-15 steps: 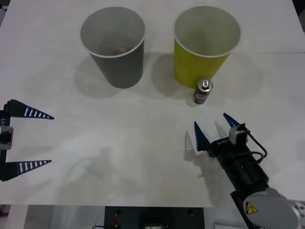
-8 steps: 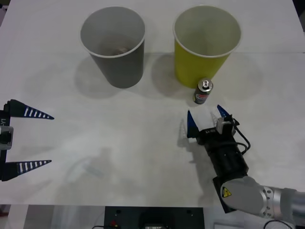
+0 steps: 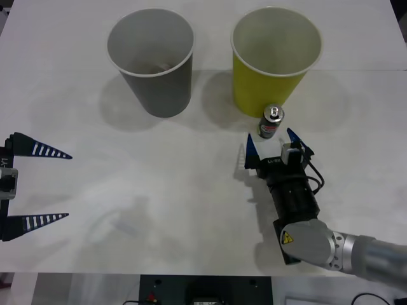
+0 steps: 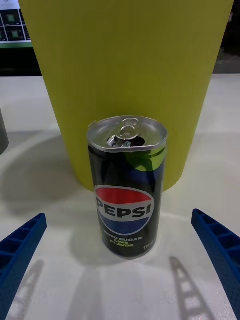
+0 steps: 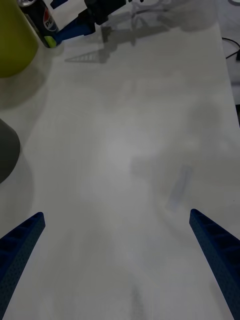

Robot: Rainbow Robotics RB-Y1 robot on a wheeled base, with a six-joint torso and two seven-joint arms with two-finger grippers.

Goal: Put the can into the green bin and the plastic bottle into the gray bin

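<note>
The can [image 3: 271, 122], dark with a silver top and a Pepsi label, stands upright on the white table [image 3: 191, 184], touching or just in front of the green bin [image 3: 275, 60]. My right gripper [image 3: 272, 145] is open just short of the can, its blue fingers [image 4: 20, 250] spread wider than the can [image 4: 127, 185], which stands ahead of their tips. The gray bin [image 3: 150, 60] stands to the left of the green one, with a faint shape at its bottom. The plastic bottle is hidden or out of view. My left gripper [image 3: 68, 185] waits open at the table's left edge.
The two bins stand side by side at the back with a gap between them. From the left wrist, the can [image 5: 42, 22], green bin [image 5: 12, 45] and gray bin [image 5: 7, 150] line one side of the bare tabletop.
My right gripper has moved forward across the table toward the can, staying open. The left gripper, the can and both bins have not moved.
</note>
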